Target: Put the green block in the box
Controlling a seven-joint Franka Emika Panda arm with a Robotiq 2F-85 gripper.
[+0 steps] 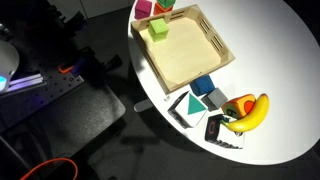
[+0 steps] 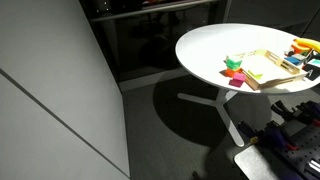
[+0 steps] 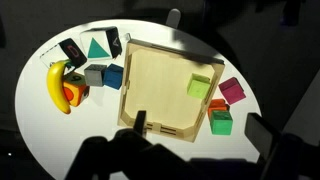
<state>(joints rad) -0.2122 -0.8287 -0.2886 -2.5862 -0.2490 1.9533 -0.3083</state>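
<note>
Jaws seen apart, nothing gripped | small mid-green toy block [image 3: 221, 122] spotted just outside rim of shallow light-wood box [image 3: 150, 90] | risk: adjacent pink block [image 3: 232, 91] could be clipped on descent

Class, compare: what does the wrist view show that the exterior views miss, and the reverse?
Only the wrist view: the gripper, dark at the lower edge. Only the exterior views: more of the table's pedestal and the floor. Shared: the green block outside the box, beside the pink block; the yellow-green cube inside it.
</note>
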